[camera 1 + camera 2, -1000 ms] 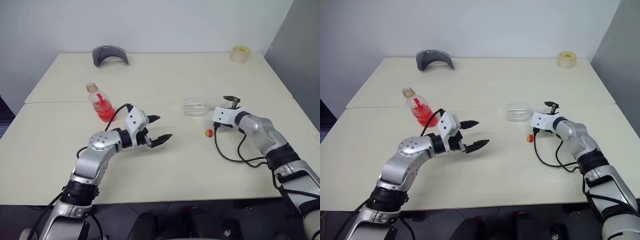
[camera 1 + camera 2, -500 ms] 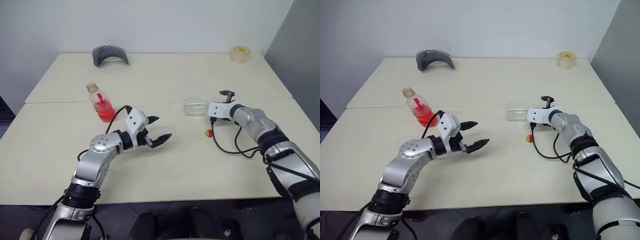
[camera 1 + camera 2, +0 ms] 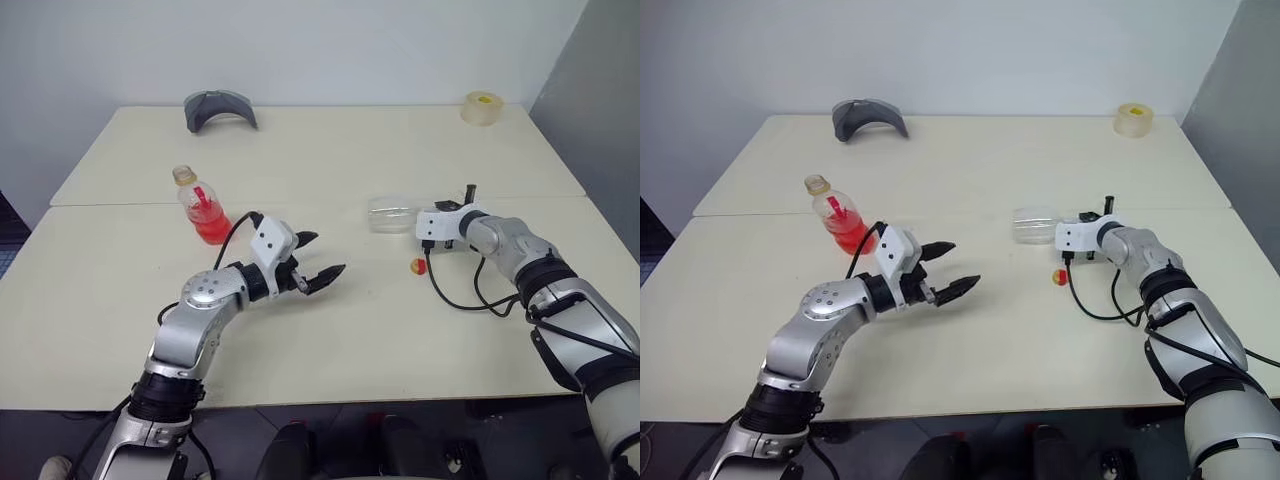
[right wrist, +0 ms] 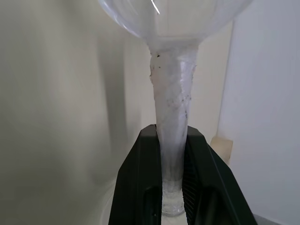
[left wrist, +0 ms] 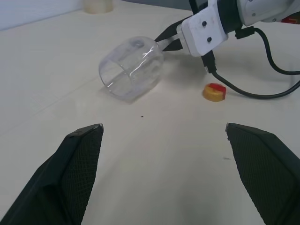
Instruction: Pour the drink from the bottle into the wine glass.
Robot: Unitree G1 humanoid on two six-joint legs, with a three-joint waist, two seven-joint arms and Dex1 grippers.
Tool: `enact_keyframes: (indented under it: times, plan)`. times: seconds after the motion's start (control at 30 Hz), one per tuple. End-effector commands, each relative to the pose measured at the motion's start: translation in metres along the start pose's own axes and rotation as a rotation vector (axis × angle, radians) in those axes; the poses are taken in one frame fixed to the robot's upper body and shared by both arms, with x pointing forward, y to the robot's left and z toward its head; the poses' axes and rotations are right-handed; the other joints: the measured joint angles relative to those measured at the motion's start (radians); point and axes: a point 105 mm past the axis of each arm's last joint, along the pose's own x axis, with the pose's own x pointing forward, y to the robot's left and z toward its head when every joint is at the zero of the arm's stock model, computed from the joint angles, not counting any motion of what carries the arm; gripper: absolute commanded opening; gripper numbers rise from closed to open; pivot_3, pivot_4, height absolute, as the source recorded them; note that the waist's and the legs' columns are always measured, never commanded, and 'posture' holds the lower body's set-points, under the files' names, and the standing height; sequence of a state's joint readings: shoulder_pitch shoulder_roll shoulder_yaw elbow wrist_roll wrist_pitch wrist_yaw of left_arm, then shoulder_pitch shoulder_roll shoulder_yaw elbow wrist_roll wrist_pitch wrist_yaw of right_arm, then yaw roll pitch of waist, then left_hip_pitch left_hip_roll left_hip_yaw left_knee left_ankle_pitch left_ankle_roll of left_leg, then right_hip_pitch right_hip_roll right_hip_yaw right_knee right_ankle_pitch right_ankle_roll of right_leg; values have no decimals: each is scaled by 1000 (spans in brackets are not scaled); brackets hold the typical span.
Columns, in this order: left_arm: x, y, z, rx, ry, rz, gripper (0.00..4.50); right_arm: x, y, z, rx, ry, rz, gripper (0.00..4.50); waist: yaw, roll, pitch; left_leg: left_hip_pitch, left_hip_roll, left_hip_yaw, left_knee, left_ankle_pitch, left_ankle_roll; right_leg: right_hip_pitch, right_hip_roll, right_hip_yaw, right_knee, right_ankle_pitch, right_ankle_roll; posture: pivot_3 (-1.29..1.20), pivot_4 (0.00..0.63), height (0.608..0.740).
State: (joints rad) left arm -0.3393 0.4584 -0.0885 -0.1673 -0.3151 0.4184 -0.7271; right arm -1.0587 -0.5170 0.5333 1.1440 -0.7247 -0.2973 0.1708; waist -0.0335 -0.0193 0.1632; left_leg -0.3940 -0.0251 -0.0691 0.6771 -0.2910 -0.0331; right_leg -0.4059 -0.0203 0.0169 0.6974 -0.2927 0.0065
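Bottle (image 3: 201, 212) of red drink (image 3: 209, 226) stands upright (uncapped) on the table's (image 3: 330, 160) left half. Just right of it the left gripper (image 3: 318, 259) hovers, fingers spread wide. Farther right, the wine glass (image 3: 392, 214) lies on its side, its stem pinched by the right gripper (image 4: 171, 185); a yellow-and-red cap (image 3: 417, 266) sits nearby.

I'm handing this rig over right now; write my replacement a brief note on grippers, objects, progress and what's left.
Right gripper: shut on the wine glass stem; the glass lies on its side on the table.
Left gripper: open, empty, hovering over the table.
Bottle: upright at the table's left, uncapped, red drink inside. Its cap lies near the right gripper.
Done: cap off, stem gripped.
Left: stand the glass up, pick up the bottle, pour.
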Motion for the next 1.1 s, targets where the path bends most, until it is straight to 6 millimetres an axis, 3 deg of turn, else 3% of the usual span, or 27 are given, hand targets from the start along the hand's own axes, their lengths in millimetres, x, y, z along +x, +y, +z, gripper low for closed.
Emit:
enact_keyframes:
  times: [0.03, 0.17, 0.27, 0.43, 0.57, 0.8, 1.1]
  plan:
    - [-17, -3, 2, -21, -1, 30, 4500, 4, -31, 32, 189, -124, -101, 236, -10, 0, 0, 0, 0, 0, 0, 0, 0, 0, 0, 0, 0, 0, 0, 0, 150, 740]
    - [-47, -10, -9, -116, 39, 124, 4500, 7, -46, 93, 603, -364, -95, 236, -36, 1, 0, 0, 2, 0, -1, 0, 0, -1, 1, 1, 0, 0, 0, 0, 150, 740]
    - [-73, -14, -22, -192, 86, 231, 4500, 12, -39, 126, 885, -433, -4, 236, -40, 1, 1, 0, 3, 0, -1, 0, 0, -1, 1, 0, 1, 0, 0, 0, 150, 740]
    - [-111, -21, -28, -282, 122, 448, 4500, 11, -41, 187, 1154, -555, 111, 236, -15, 2, 1, 0, 2, -1, -1, -2, 4, -1, 0, -1, 0, 0, -1, 0, 150, 740]
    - [-125, -36, -29, -315, 142, 532, 4500, 12, -39, 224, 1316, -585, 202, 236, 3, 2, 1, 0, 0, -1, -1, -2, 4, -1, -1, -1, 0, 0, -1, 0, 150, 740]
    - [-133, -47, -28, -341, 126, 627, 4500, 14, -13, 256, 1330, -571, 225, 236, 4, 1, 0, 1, 0, -2, -1, -2, 4, 0, -1, -2, 0, 0, -1, 0, 150, 740]
    - [-130, -52, -32, -363, 115, 653, 4500, 18, 33, 247, 1368, -462, 263, 236, 2, 1, 0, 2, 0, -2, -2, -2, 4, 1, 0, -2, 0, 0, -1, 0, 150, 740]
